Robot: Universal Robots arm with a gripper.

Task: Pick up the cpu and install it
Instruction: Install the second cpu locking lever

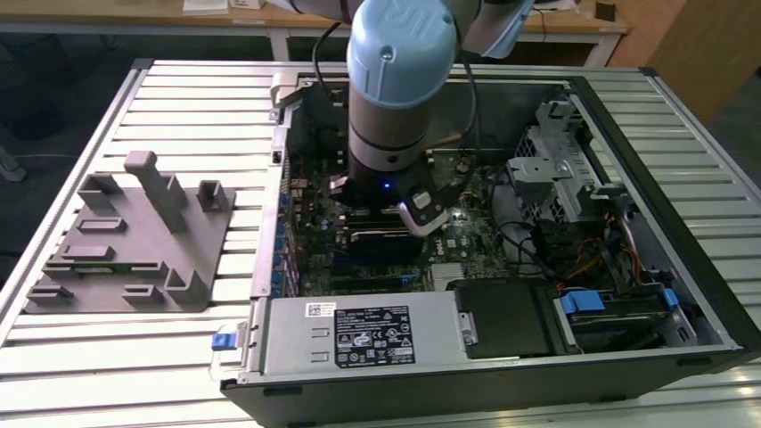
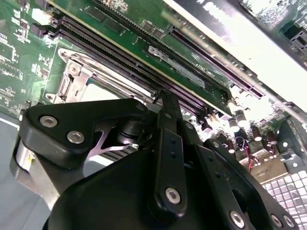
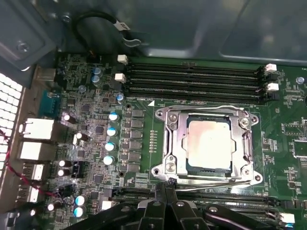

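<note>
- Exterior view: the arm reaches straight down into the open computer case, which lies on a slatted white table. Its wrist is low over the green motherboard, near the middle of the case. A grey plastic fixture with upright posts sits on the table, towards the exterior view's left, well apart from the case. The silver power supply fills the left part of the case's near edge. Fingers are hidden here.
- First wrist view: the cpu lies flat inside the metal socket frame on the motherboard, pale top facing up. Black memory slots run alongside the socket. The gripper has its fingertips pressed together, holding nothing, tip just beside the socket frame's edge where the thin wire lever runs. The cpu is not held.
- Second wrist view: black gripper linkage fills the foreground, fingers together at a narrow point by the socket frame corner, next to the memory slots. A pale patch of the cpu shows inside the frame.
</note>
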